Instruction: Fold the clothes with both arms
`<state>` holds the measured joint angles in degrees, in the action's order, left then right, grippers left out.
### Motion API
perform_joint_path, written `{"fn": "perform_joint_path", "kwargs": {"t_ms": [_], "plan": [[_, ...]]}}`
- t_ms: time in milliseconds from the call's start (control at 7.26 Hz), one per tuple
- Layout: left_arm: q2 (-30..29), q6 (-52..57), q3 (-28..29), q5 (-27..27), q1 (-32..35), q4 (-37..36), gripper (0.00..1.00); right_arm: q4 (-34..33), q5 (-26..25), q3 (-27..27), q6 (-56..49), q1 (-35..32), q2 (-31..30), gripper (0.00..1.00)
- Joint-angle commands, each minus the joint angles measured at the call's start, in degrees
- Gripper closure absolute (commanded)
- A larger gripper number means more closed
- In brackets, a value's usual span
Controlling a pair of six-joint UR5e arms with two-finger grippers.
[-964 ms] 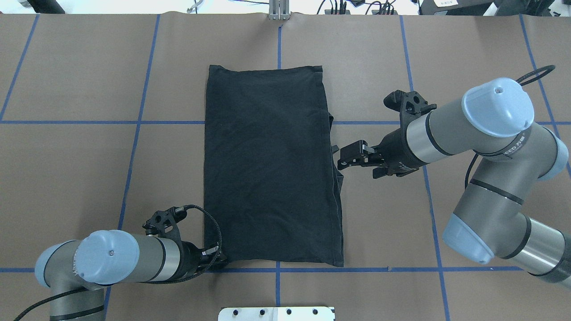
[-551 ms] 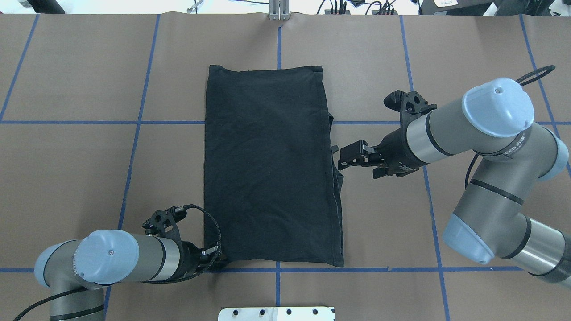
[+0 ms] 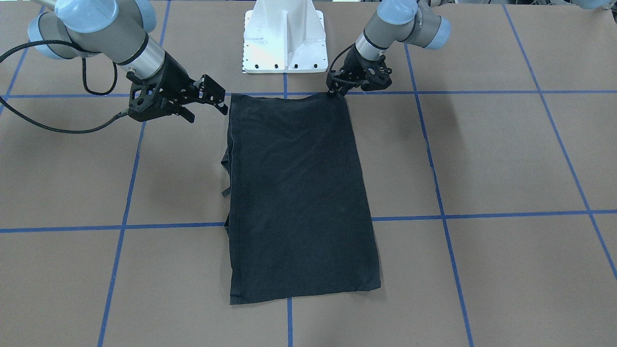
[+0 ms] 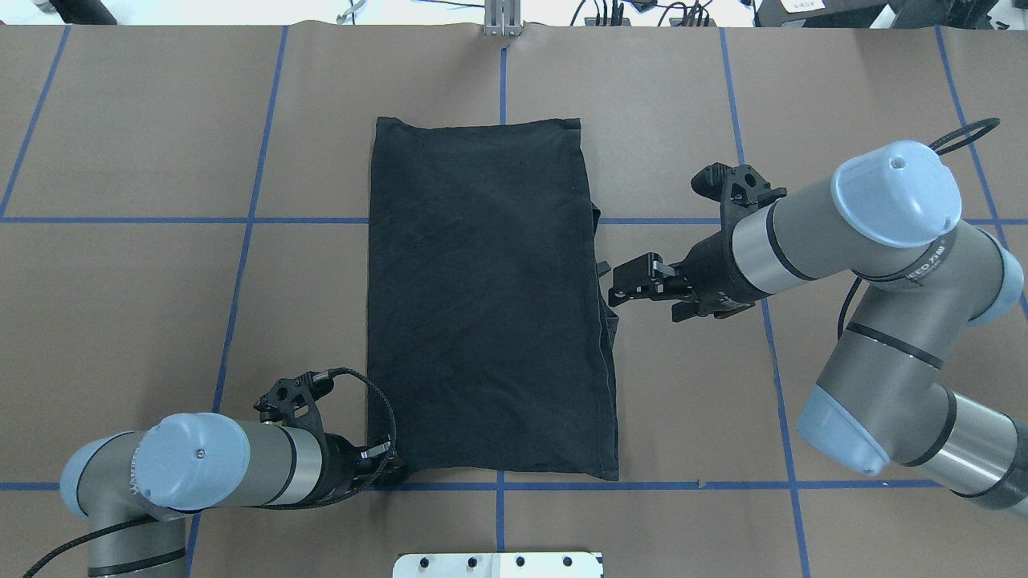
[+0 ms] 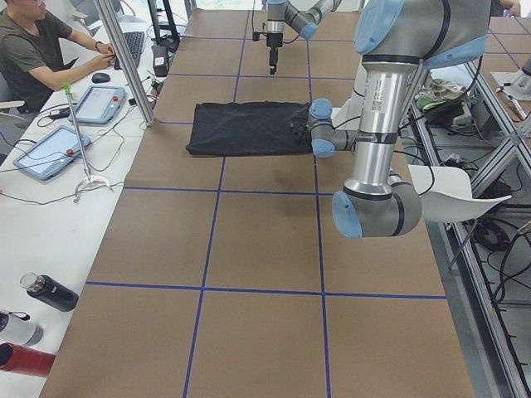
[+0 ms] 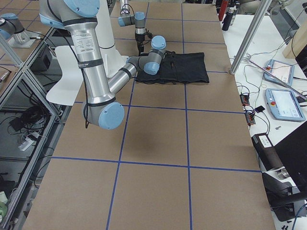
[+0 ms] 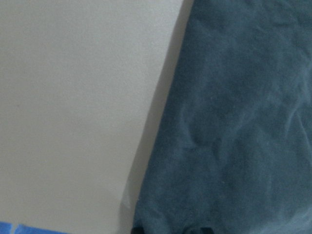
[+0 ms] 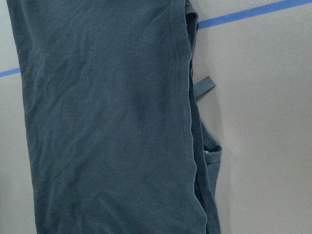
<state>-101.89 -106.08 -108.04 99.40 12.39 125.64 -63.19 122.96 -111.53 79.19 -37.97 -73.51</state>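
left arm stretched low, left gripper part open, right arm bent, right gripper hovering, jaws apart

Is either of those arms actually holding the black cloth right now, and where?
The left tool is at one corner of the T-shirt, not yet pinching it; the right tool holds nothing.

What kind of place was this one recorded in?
Probably a robotics lab: a table gridded with blue tape, teach pendants on the side bench, and a person seated alongside.
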Motion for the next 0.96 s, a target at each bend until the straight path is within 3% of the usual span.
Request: {"fn": "perform_joint_path", "kwargs": {"t_ms": [0, 138, 276, 413, 551, 827], "plan": [[-0.07, 0.0, 0.02, 0.0, 0.0, -0.39, 0.51, 0.0, 0.0, 0.0, -0.09, 0.0, -0.05, 0.0], [-0.07, 0.0, -0.07, 0.0, -0.08, -0.39, 0.58, 0.0, 0.0, 0.0, 0.0, 0.0, -0.05, 0.0], [-0.15, -0.09, -0.07, 0.0, 0.0, -0.39, 0.73, 0.0, 0.0, 0.0, 0.0, 0.0, -0.05, 0.0], [-0.16, -0.09, -0.15, 0.0, 0.09, -0.39, 0.93, 0.0, 0.0, 0.0, 0.0, 0.0, -0.05, 0.0], [-0.24, -0.09, -0.59, 0.17, 0.27, -0.39, 1.0, 0.0, 0.0, 0.0, 0.0, 0.0, -0.14, 0.0], [-0.16, -0.09, -2.87, 0.53, 0.62, -0.74, 1.0, -0.09, -0.61, -0.09, 0.7, 0.17, -0.4, 0.0]]}}
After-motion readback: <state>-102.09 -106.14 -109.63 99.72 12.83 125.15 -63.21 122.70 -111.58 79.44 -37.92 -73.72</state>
